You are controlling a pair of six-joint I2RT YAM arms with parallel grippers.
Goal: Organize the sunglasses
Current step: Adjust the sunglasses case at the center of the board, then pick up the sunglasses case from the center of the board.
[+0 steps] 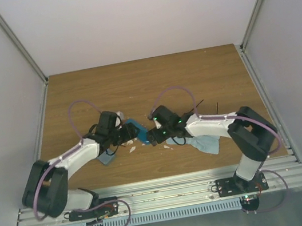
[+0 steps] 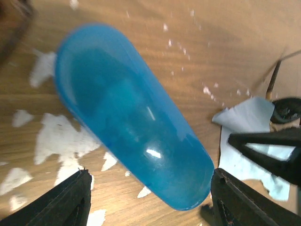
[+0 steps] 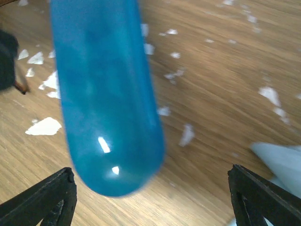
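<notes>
A bright blue oval case (image 1: 139, 130) lies on the wooden table between both grippers. In the left wrist view the case (image 2: 131, 127) has its near end between my left gripper's (image 2: 150, 202) open fingers. In the right wrist view the same end (image 3: 106, 94) lies between my right gripper's (image 3: 153, 202) wide-open fingers, nearer the left finger (image 3: 47, 202). The black sunglasses show partly: a round lens (image 2: 287, 109) and a thin arm (image 2: 273, 80) at the right edge, with thin arms (image 1: 217, 105) behind my right arm. A brownish blur (image 2: 11, 26) cannot be identified.
A pale blue cloth (image 1: 205, 144) lies under my right arm and also shows in the left wrist view (image 2: 249, 136). A grey-blue piece (image 1: 107, 158) lies under my left arm. White flecks (image 2: 61, 136) are scattered on the wood. Metal rails edge the table.
</notes>
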